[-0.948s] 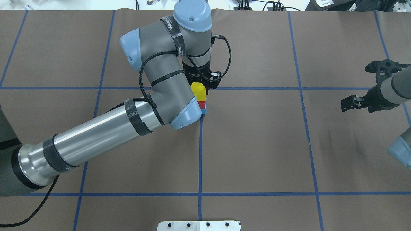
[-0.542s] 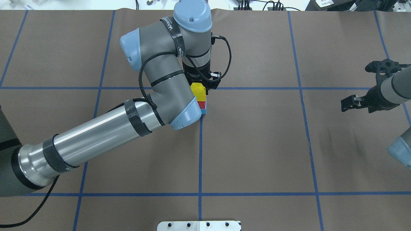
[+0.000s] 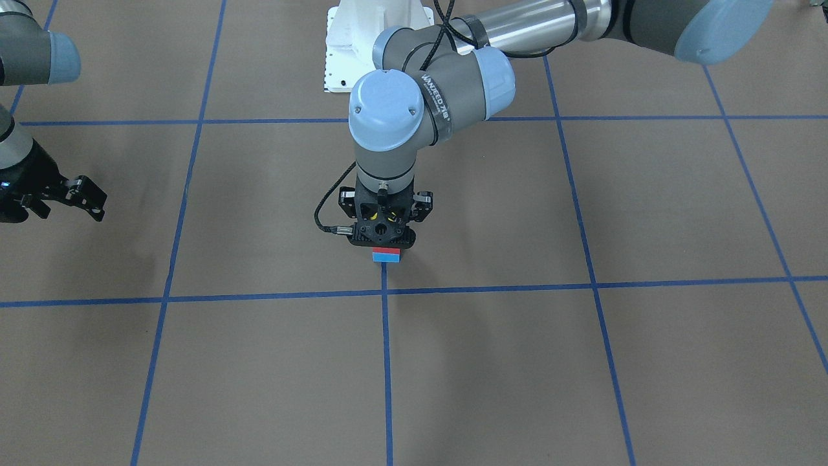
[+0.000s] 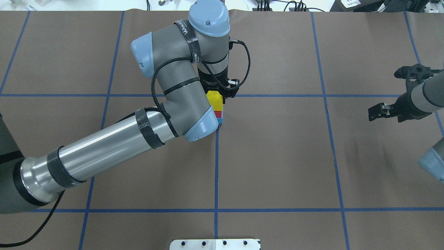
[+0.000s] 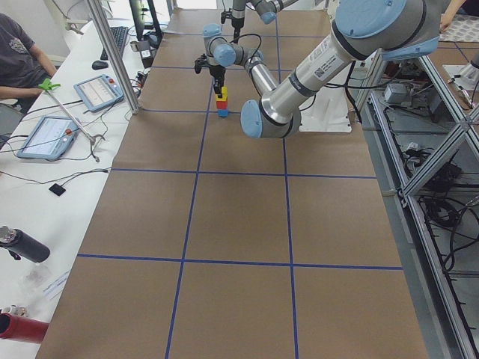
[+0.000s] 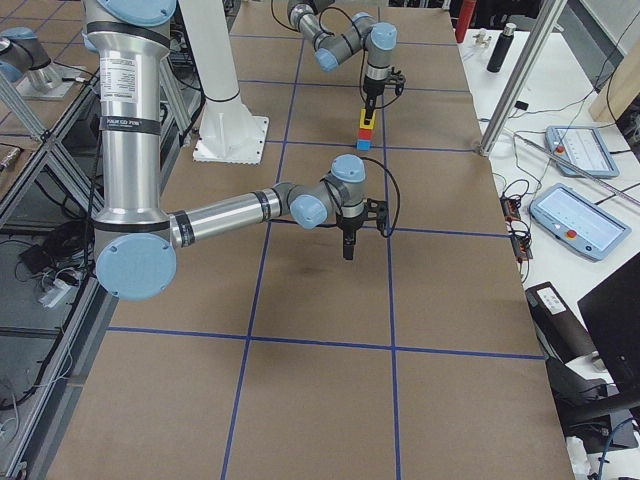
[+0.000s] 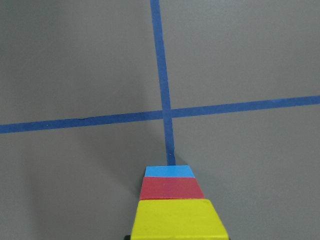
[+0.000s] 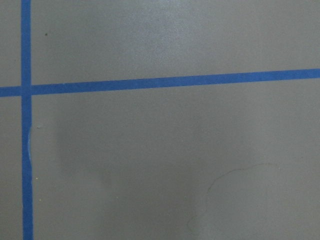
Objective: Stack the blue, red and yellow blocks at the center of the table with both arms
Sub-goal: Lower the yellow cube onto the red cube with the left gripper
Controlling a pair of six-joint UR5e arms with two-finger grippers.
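Front view: I saw left gripper point(image 3: 381, 243) pointed straight down over stack at table point(image 3: 582, 362) centre; only red block point(image 3: 387, 250) on blue block point(image 3: 387, 257) showed

Overhead: yellow block point(image 4: 215, 99) topped upright stack; couldn't tell left jaws; right gripper point(image 4: 388, 92) parked far right, jaws spread

Left wrist: stack just short of tape cross point(image 7: 165, 112)

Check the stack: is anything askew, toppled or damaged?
Nothing stands out. The yellow block sits squarely on red, red on blue, edges lined up in the left wrist view; nothing has toppled.
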